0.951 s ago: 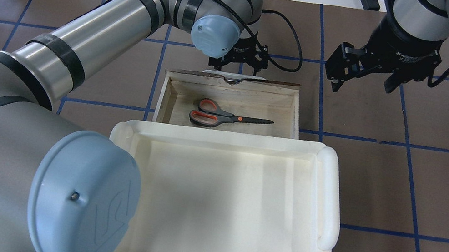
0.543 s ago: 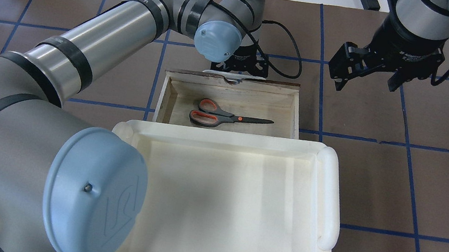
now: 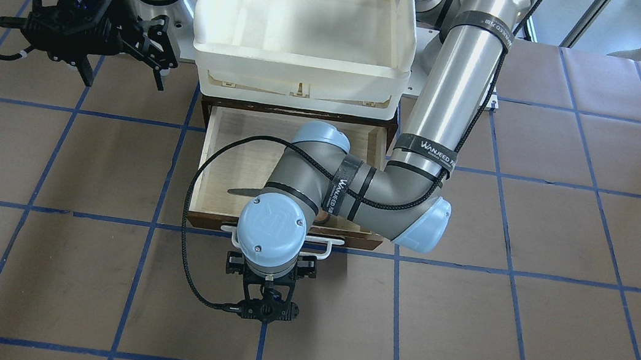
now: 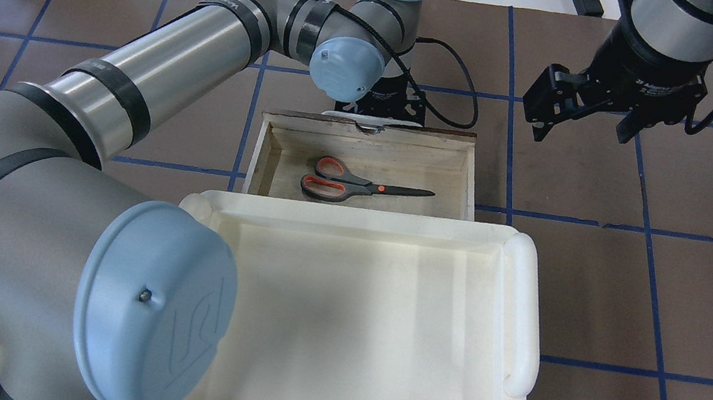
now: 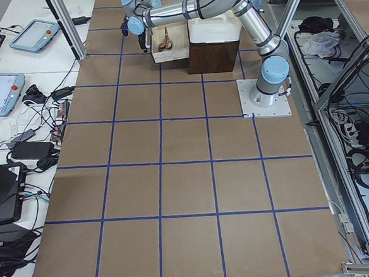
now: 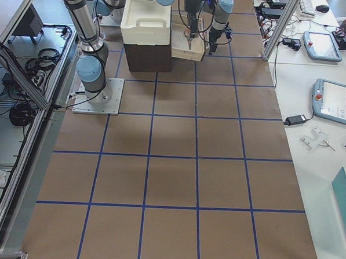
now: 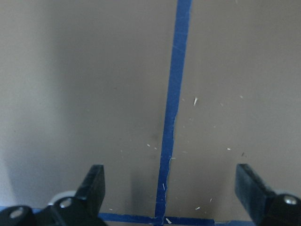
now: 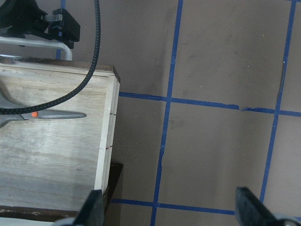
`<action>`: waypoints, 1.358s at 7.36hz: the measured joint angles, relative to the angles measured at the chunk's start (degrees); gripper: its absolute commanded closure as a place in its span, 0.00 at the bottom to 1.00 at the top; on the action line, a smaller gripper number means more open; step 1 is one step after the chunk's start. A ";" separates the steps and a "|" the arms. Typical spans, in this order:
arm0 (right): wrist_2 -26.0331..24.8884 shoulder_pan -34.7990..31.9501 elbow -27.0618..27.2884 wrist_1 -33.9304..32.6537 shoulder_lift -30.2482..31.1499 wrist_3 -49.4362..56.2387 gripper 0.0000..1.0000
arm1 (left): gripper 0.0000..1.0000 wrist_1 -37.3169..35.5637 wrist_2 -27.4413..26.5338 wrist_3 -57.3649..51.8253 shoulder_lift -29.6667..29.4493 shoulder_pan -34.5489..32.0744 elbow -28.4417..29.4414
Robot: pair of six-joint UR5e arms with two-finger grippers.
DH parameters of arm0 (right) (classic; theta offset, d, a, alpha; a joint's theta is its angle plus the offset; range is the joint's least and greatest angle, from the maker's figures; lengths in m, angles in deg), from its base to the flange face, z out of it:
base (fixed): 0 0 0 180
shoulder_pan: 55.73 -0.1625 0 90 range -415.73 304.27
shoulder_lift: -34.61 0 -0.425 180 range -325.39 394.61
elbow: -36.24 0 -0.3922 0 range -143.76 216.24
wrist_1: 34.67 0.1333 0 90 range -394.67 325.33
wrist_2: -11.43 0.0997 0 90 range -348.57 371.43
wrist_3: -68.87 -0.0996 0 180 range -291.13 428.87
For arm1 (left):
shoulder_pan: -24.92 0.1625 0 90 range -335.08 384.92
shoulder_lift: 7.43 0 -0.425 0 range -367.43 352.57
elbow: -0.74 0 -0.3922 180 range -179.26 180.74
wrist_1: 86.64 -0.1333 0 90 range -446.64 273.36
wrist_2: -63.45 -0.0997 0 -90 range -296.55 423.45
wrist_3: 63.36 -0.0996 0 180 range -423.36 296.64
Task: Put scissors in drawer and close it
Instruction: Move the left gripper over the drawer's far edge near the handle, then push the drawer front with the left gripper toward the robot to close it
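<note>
The scissors [image 4: 359, 186] lie flat inside the open drawer [image 4: 275, 142], handles to the left. Their blade also shows in the front-facing view [image 3: 239, 192] and the right wrist view [image 8: 51, 114]. My left gripper [image 4: 379, 107] hangs just beyond the drawer's dark front, over its white bar handle [image 3: 332, 244]. In the left wrist view this gripper [image 7: 171, 188] is open and empty, with only bare table paper between its fingers. My right gripper [image 4: 585, 112] is open and empty, hovering to the right of the drawer and beyond it. It also shows in the front-facing view [image 3: 120, 62].
A large white plastic tray [image 4: 527, 311] sits on the cabinet over the drawer's near end, and also shows in the front-facing view [image 3: 299, 62]. My left arm [image 3: 356, 191] reaches over the drawer. A black cable [image 3: 189, 237] loops beside the left wrist.
My left arm has swung slightly right and its gripper has come closer to the drawer's handle. The right gripper has shifted a little. The scissors and drawer have not moved.
</note>
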 measured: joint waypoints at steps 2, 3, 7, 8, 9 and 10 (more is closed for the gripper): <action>0.08 0.45 -0.01 -0.02 -0.01 0.09 0.00 | 0.00 1.53 -0.09 0.36 1.19 -0.90 -0.42; 0.18 0.51 -0.03 -0.14 0.00 0.12 0.00 | 0.00 1.94 0.09 0.51 1.98 -1.21 -0.50; 0.51 0.60 -0.06 -0.40 0.05 0.13 0.00 | 0.00 3.64 0.19 0.39 4.73 -1.59 -2.84; 0.68 0.60 -0.06 -0.44 0.06 0.07 0.00 | 0.00 3.99 0.25 0.08 5.76 -1.65 -4.23; 0.86 0.60 -0.09 -0.60 0.06 -0.06 0.00 | 0.00 4.38 0.26 -0.13 6.89 -1.69 -5.53; 0.84 0.65 -0.10 -0.73 0.05 0.00 0.00 | 0.00 5.35 0.20 -0.24 8.11 -1.72 -6.76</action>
